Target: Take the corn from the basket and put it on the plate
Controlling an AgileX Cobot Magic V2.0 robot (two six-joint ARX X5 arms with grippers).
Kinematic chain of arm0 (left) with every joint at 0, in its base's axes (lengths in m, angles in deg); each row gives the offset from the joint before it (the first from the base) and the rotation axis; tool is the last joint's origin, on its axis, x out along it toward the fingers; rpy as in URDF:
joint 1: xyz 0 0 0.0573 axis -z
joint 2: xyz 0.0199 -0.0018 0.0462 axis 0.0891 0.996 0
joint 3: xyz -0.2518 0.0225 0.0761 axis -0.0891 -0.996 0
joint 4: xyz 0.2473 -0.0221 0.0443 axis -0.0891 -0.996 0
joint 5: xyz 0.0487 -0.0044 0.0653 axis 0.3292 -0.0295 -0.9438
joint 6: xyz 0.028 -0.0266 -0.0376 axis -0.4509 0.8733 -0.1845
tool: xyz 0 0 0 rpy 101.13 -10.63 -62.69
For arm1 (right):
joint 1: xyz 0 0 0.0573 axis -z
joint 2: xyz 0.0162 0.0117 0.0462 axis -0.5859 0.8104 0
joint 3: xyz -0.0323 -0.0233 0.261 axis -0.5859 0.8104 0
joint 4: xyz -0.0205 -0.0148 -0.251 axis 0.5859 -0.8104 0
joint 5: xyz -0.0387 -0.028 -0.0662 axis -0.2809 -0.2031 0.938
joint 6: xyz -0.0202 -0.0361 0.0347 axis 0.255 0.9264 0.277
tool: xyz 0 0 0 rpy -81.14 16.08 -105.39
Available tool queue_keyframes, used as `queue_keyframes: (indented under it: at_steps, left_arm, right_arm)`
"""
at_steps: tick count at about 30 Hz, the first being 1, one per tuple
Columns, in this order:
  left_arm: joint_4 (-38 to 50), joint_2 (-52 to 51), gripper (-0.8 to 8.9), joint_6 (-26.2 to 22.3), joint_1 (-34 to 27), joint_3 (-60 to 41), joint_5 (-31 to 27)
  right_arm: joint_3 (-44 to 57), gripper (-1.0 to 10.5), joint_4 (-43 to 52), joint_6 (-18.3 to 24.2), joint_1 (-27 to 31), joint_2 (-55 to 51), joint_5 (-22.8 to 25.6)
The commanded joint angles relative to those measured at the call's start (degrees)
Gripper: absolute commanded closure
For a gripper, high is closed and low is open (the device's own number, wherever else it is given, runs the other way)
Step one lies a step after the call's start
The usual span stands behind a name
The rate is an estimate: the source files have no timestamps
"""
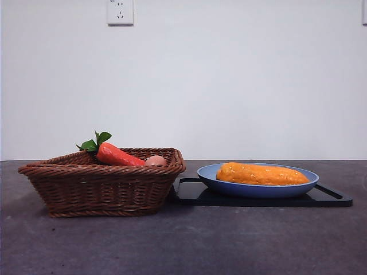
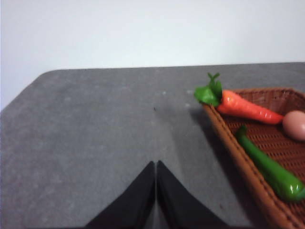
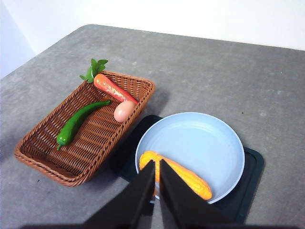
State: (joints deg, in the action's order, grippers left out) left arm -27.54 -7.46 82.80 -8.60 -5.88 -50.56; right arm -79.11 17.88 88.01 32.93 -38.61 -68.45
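The yellow-orange corn point(image 1: 261, 173) lies on its side in the blue plate point(image 1: 258, 188), near the plate's rim in the right wrist view point(image 3: 183, 177). The brown wicker basket point(image 1: 103, 186) stands to the left of the plate point(image 3: 195, 148). My right gripper point(image 3: 157, 167) hangs high, short of the plate on my side, jaws shut and empty, its tips only overlapping the corn's end in its own view. My left gripper point(image 2: 156, 167) is shut and empty over bare table beside the basket point(image 2: 248, 167). Neither gripper shows in the front view.
A red-orange carrot point(image 3: 114, 88) with green leaves, a green pepper point(image 3: 78, 123) and a pinkish egg-like ball point(image 3: 124, 111) lie in the basket point(image 3: 81, 129). A flat black tray point(image 1: 327, 197) sits under the plate. A wall socket point(image 1: 120, 11) is behind.
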Motion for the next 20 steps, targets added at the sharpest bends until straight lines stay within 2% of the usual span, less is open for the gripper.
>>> queue_keyframes:
  at_steps: [1,11,20]
  left_arm:
    - [-0.22,-2.23,8.1,0.31,-0.09,-1.92,0.04]
    - [-7.82,-9.29,8.1,1.49,-0.11,-5.29,0.04]
    - [-7.63,-9.14,8.1,1.53,-0.09,-6.25,0.07]
  right_arm:
    - [-0.5,9.4,0.59,0.28,-0.09,0.22,-0.02]
    - [-0.5,9.4,0.59,0.28,-0.09,0.22,-0.02]
    - [-0.5,9.4,0.68,0.28,-0.09,0.22,0.0]
